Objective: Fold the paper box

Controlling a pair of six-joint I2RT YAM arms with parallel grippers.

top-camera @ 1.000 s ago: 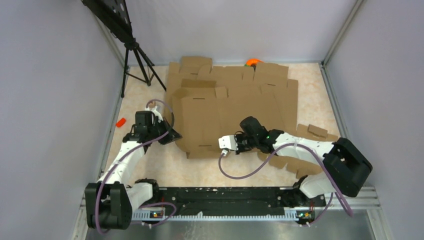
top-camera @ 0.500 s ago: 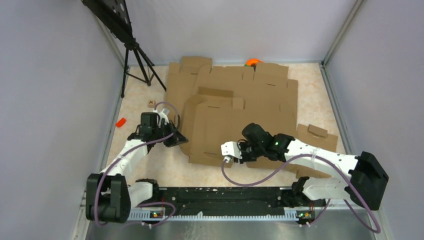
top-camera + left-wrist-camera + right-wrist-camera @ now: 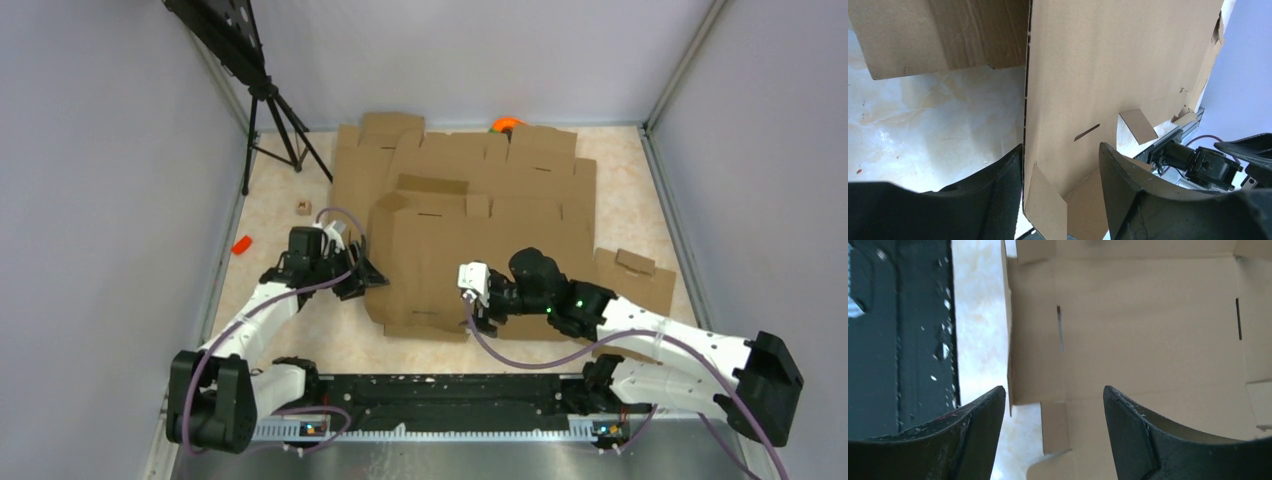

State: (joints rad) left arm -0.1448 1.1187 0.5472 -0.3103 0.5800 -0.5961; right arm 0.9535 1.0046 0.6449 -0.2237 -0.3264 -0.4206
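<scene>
Unfolded paper box [image 3: 450, 250] lies atop cardboard blanks [image 3: 545, 165]; left gripper [image 3: 1060, 147] at box's left edge, right gripper [image 3: 1054, 390] over its near edge, both with fingers apart.

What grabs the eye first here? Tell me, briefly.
A pile of flat brown cardboard blanks covers the middle and far side of the table, with the creased brown paper box lying on top at the near side. The left gripper is open at its left edge and the right gripper hovers open over its near edge.
</scene>
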